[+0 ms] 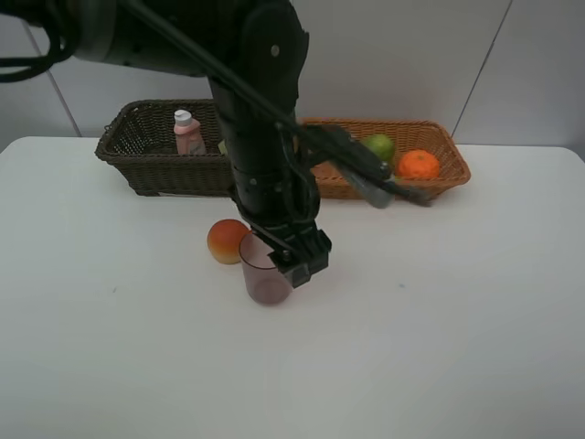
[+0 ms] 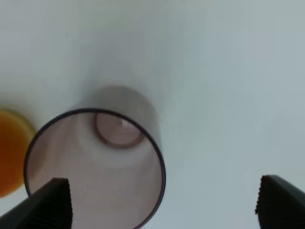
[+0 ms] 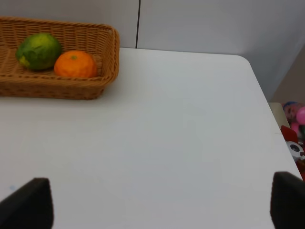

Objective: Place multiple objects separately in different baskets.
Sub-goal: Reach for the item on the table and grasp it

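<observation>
- Worktop (image 1: 475, 320): white and flat, carrying every item listed below; the purple cup (image 1: 267, 279) is standing upright on it near the middle and is serving as the reference point.
- Left arm (image 1: 260, 119): black, reaching down from the top of the high view to a point directly above the cup.
- Dark brown basket (image 1: 146, 169): the deeper wicker one, sitting beyond the cup and to its left, well apart from it.
- Light tan basket (image 1: 430, 135): the shallower wicker one, sitting beyond the cup and to its right, well apart from it.
- Left end effector (image 1: 294, 254): hanging just over the cup's mouth with its jaws spread wide and gripping nothing. One finger (image 2: 50, 202) is overlapping the cup's rim in the wrist view and the other is standing well clear of the cup. Whether anything is touching cannot be told.
- Right end effector (image 3: 157, 205): jaws spread wide and holding nothing, hovering over bare worktop well to the right of the cup.
- Pink bottle (image 1: 188, 133): white-capped, standing upright inside the dark brown basket, beyond the cup and to its left.
- Peach (image 1: 227, 241): red-orange, resting on the worktop just beside the cup, on its left.
- Orange (image 1: 418, 165): lying in the light tan basket, beyond the cup and to its right.
- Lime (image 1: 378, 145): green, lying in the same basket just beside the orange, on the side nearer the cup.
</observation>
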`<state>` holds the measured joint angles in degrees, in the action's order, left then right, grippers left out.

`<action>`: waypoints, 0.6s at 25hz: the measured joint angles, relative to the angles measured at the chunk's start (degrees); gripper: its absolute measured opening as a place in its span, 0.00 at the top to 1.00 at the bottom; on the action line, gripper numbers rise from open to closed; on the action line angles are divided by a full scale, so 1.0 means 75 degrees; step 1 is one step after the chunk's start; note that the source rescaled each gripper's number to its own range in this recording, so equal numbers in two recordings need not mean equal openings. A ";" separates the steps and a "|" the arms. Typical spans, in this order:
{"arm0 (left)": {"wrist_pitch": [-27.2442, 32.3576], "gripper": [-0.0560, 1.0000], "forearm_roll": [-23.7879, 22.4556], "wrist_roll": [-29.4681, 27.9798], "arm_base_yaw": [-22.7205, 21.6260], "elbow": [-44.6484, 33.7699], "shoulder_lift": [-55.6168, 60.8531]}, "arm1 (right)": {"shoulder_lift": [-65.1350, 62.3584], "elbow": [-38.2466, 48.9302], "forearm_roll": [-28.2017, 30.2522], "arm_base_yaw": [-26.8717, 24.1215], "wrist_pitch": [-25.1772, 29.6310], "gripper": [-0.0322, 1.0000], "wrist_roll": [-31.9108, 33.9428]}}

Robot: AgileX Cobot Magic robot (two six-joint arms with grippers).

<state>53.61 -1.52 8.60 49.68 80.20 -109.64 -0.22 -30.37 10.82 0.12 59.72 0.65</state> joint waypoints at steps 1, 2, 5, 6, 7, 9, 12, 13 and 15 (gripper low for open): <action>-0.0112 0.00 0.0000 0.0074 0.0030 -0.0011 0.0000 | 0.0000 0.0000 -0.0007 0.0000 0.0000 0.02 0.0000; -0.0210 0.00 0.0000 0.0109 0.0062 -0.0011 0.0000 | 0.0000 0.0000 -0.0007 0.0000 0.0000 0.02 0.0000; -0.0346 0.00 0.0009 0.0241 0.0133 -0.0011 -0.0045 | 0.0000 0.0000 -0.0007 0.0000 0.0000 0.02 0.0000; -0.0346 0.00 0.0009 0.0292 0.0144 -0.0011 -0.0081 | 0.0000 0.0000 -0.0007 0.0000 0.0000 0.02 0.0000; -0.0322 0.00 0.0009 0.0329 0.0150 -0.0011 -0.0138 | 0.0000 0.0000 -0.0007 0.0000 0.0000 0.02 0.0000; -0.0222 0.00 0.0013 0.0336 0.0148 -0.0011 -0.0276 | 0.0000 0.0000 -0.0007 0.0000 0.0000 0.02 0.0000; -0.0047 0.00 -0.0009 0.0350 0.0148 -0.0011 -0.0458 | 0.0000 0.0000 -0.0007 0.0000 0.0000 0.02 0.0000; -0.0031 0.00 -0.0009 0.0350 0.0148 -0.0011 -0.0509 | 0.0000 0.0000 -0.0007 0.0000 0.0000 0.02 0.0000; -0.0043 0.00 -0.0012 0.0350 0.0148 -0.0046 -0.0598 | 0.0000 0.0000 -0.0007 0.0000 0.0000 0.02 0.0000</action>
<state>53.29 -1.61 11.22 50.79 79.86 -114.13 -0.22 -30.37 10.77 0.12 59.72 0.65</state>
